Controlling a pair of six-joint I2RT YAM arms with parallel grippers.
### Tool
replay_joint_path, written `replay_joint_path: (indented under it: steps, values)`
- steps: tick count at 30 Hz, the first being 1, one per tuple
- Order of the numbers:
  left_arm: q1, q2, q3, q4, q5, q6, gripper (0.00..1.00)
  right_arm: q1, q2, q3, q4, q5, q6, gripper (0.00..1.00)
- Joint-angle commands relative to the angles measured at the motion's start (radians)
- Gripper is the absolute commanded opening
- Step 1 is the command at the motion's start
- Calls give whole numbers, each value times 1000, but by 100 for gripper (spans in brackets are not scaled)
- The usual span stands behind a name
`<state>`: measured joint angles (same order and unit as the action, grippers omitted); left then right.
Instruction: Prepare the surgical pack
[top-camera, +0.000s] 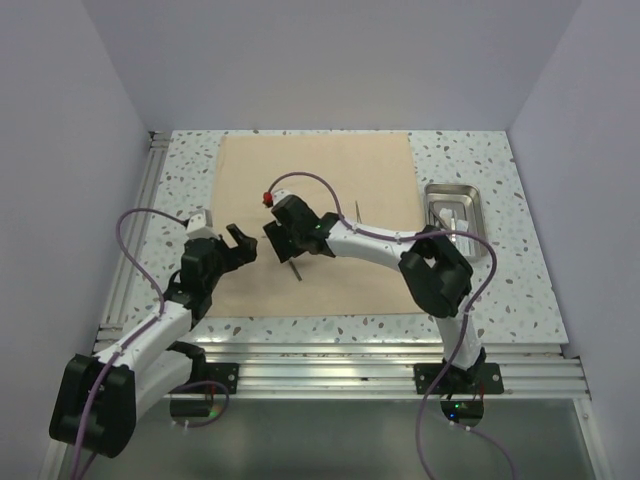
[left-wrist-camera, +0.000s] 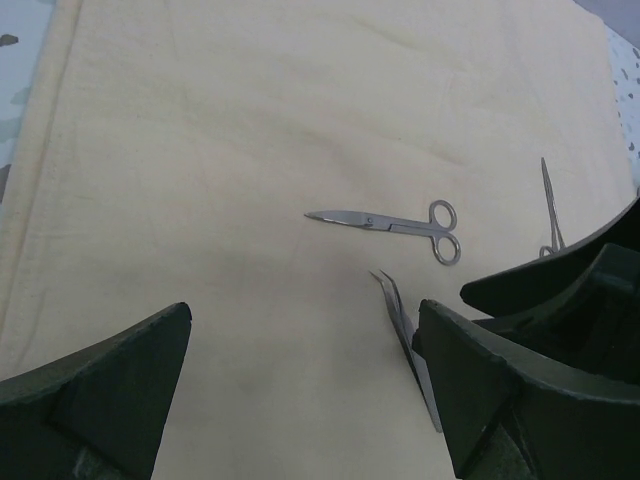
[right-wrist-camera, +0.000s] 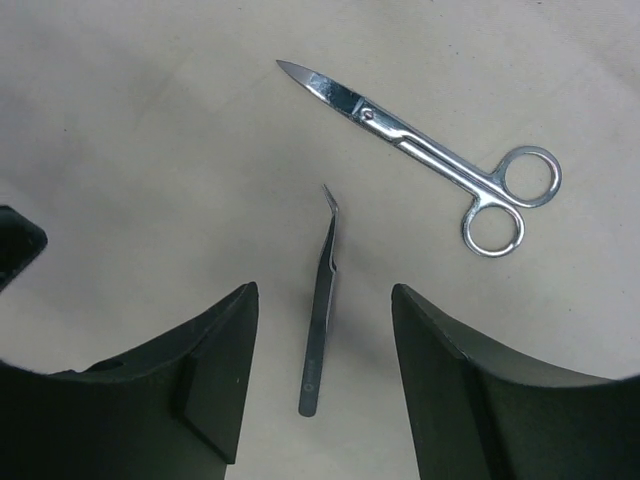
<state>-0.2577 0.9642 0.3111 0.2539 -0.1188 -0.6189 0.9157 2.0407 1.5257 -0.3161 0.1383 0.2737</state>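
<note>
Tan cloth (top-camera: 315, 180) covers the worktop (top-camera: 500, 290) mid-frame; scissors (right-wrist-camera: 430, 165) and forceps (right-wrist-camera: 322, 330) lie on it at centre; right claw (right-wrist-camera: 322, 292), released, straddles the forceps untouching; left claw (top-camera: 240, 243) gapes centre-left; steel tray (top-camera: 455, 190) sits right.

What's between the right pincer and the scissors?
The bent-tip forceps, lying on the tan cloth between the right pincer's open jaws, apart from the scissors. The right wrist view shows it best.
</note>
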Motion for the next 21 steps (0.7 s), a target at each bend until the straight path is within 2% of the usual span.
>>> replay_joint_path:
  steps: [1,15,18,21]
  values:
    - [9,-2,-4,28,73,-33,100,12,29,67,6,40,30,59]
    - [9,-12,3,25,96,-8,100,20,131,106,-35,61,45,40]
    - [11,-12,3,28,103,-4,100,22,142,111,-41,55,44,32]
    - [11,-15,5,30,110,-1,100,20,133,102,-38,44,41,19]
